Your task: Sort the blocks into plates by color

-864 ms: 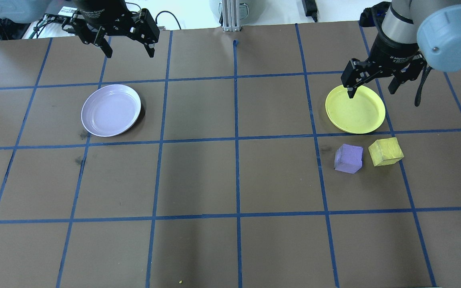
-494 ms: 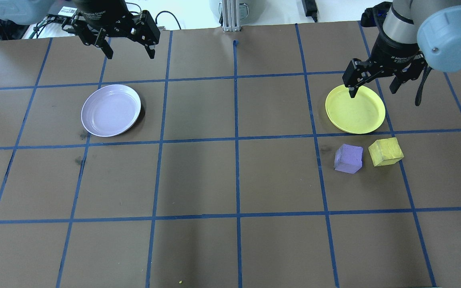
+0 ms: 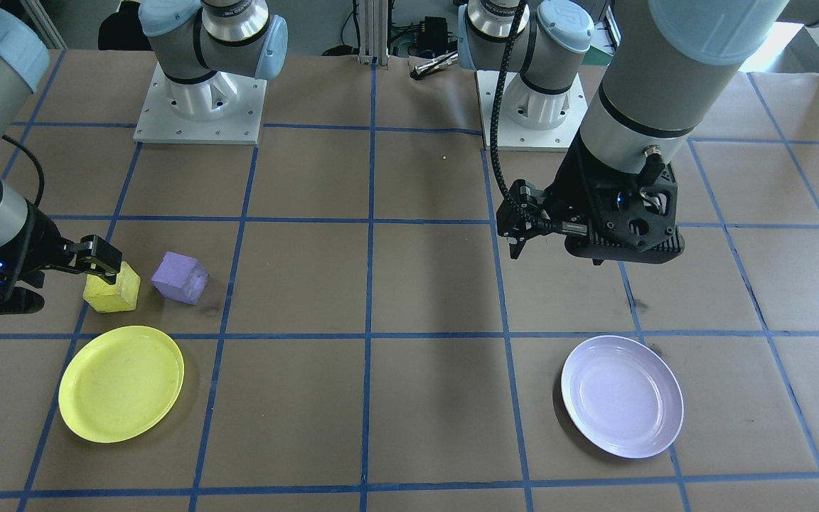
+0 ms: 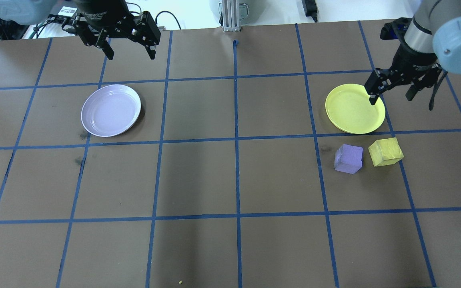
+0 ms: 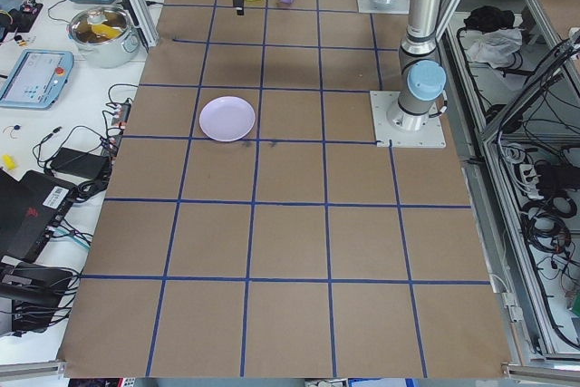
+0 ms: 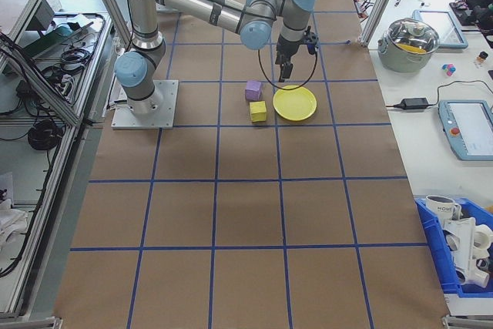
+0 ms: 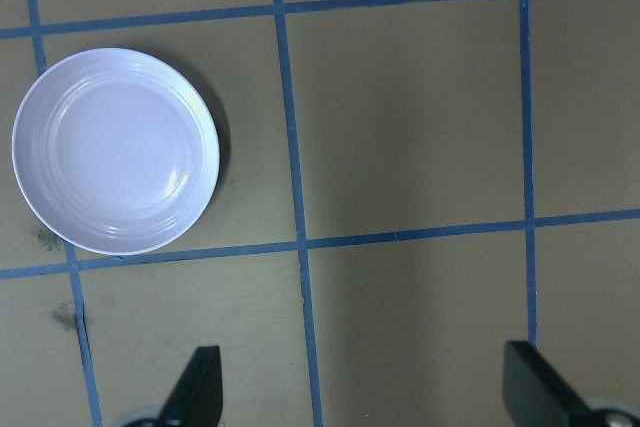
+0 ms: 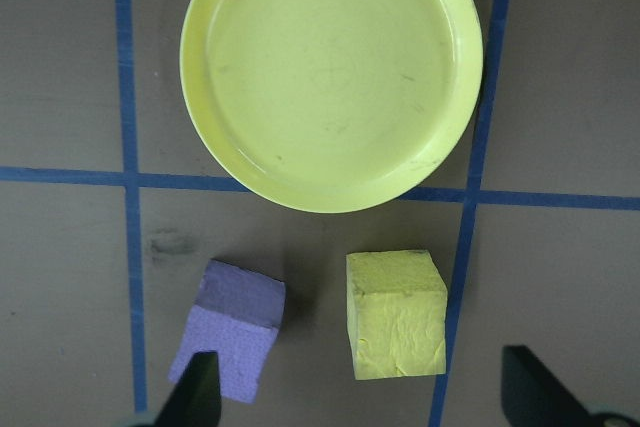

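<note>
The yellow plate [image 4: 354,109] lies at the far right of the table, the lavender plate [image 4: 111,110] at the far left; both hold nothing. Just nearer than the yellow plate sit the purple block [image 4: 349,159] and the yellow block [image 4: 385,152], side by side on the mat. My right gripper [image 4: 390,99] hangs open over the yellow plate's right rim. Its wrist view looks down on the yellow plate [image 8: 330,72], the yellow block [image 8: 396,314] and the purple block [image 8: 230,332]. My left gripper [image 4: 130,56] is open, high beyond the lavender plate [image 7: 115,150].
Brown mat with a blue tape grid covers the table. The two arm bases [image 3: 200,107] stand at the robot's edge. A pot [image 6: 414,40] and tablets sit on a side bench beyond the table's far edge. A tiny yellow crumb [image 4: 180,282] lies near the front.
My right gripper has shifted to the right and slightly nearer, from over the yellow plate's far part to its right rim. The left gripper, blocks and plates have not moved.
</note>
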Controlling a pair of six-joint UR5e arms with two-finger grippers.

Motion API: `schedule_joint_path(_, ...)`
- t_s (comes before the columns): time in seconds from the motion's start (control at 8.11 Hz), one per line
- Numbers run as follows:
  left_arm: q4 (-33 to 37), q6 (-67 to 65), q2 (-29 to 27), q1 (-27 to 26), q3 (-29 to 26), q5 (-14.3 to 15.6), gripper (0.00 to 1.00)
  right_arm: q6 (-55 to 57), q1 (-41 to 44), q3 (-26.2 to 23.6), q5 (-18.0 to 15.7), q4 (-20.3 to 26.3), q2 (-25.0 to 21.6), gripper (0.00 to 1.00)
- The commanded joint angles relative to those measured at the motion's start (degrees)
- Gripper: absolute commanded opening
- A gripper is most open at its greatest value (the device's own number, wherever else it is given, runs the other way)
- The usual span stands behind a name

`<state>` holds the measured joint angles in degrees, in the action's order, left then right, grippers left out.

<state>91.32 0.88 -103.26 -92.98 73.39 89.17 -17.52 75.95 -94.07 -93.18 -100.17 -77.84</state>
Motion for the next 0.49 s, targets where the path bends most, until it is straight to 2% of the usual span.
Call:
schedule_joint_path(0.0, 0.09, 0.00, 0.16, 0.17, 0.09, -0.05, 1.00, -4.36, -5.28, -8.20, -1.90, -7.36, 3.47, 1.00)
schedule_joint_path(0.12, 0.09, 0.00, -0.01, 0.17, 0.09, 0.04, 1.00, -7.23, -5.29, -10.67, -5.75, -7.59, 3.92, 1.00)
schedule_joint_path(0.37, -0.09, -1.83, -0.36, 0.17, -0.17, 0.04, 1.00, -9.63, -5.29, -11.48, -6.40, -7.50, 5.31, 1.00)
